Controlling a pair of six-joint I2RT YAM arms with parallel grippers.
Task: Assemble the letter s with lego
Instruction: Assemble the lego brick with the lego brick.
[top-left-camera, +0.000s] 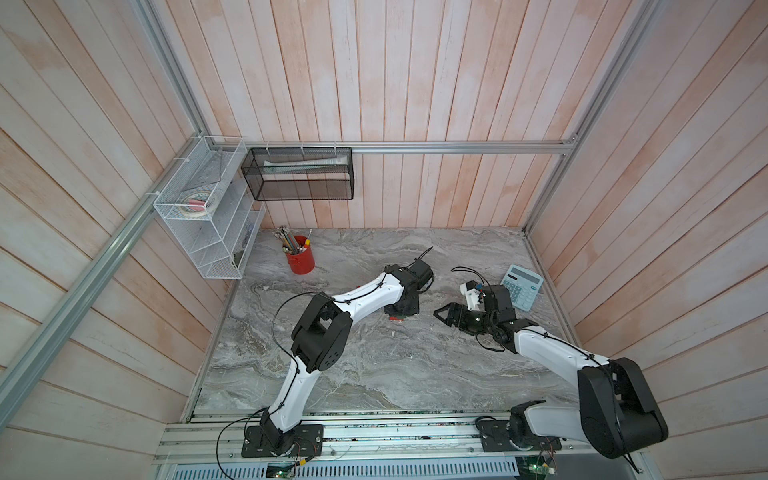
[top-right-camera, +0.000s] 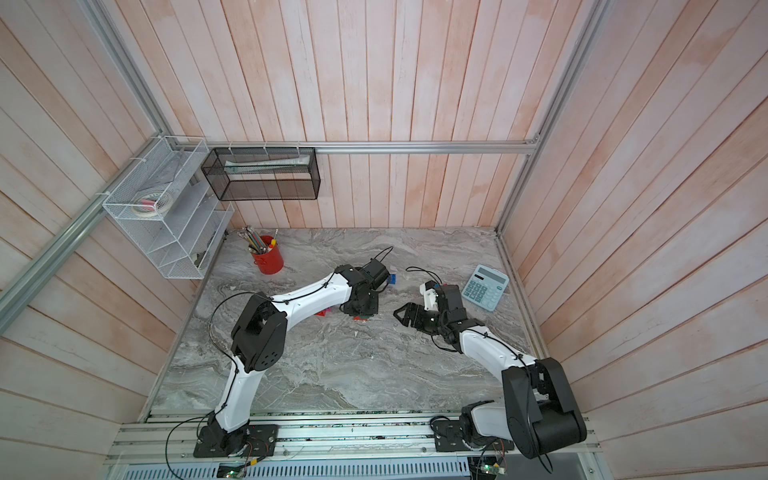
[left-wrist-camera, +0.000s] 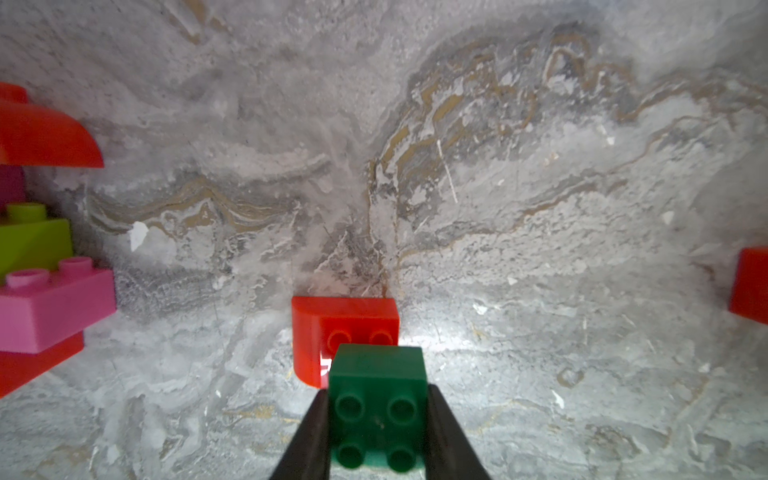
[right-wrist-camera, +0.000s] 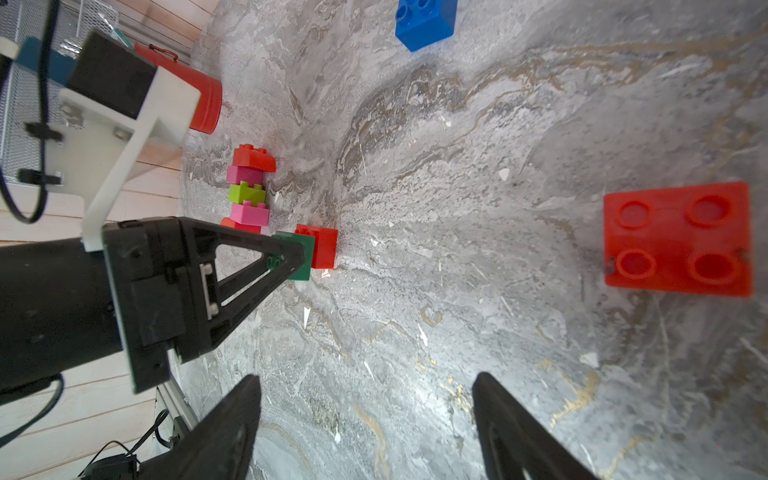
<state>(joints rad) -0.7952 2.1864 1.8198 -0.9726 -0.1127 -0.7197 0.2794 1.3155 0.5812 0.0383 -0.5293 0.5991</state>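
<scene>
My left gripper (left-wrist-camera: 376, 392) is shut on a dark green lego brick (left-wrist-camera: 376, 411), held low over the marble table, studs toward the wrist camera. The green brick touches a red brick (left-wrist-camera: 345, 328) just beyond it. Beside them stands a column of joined bricks (right-wrist-camera: 249, 191): red, pink, lime green, pink, red. A blue brick (right-wrist-camera: 426, 20) lies farther off, and a red four-stud brick (right-wrist-camera: 677, 239) lies apart on the table. My right gripper (right-wrist-camera: 365, 415) is open and empty above bare table, to the right of the left gripper (top-left-camera: 401, 311) in both top views.
A red pencil cup (top-left-camera: 300, 259) stands at the back left of the table. A pale blue calculator (top-left-camera: 522, 286) lies by the right wall. A white wire shelf (top-left-camera: 208, 208) and a black mesh basket (top-left-camera: 299, 174) hang on the walls.
</scene>
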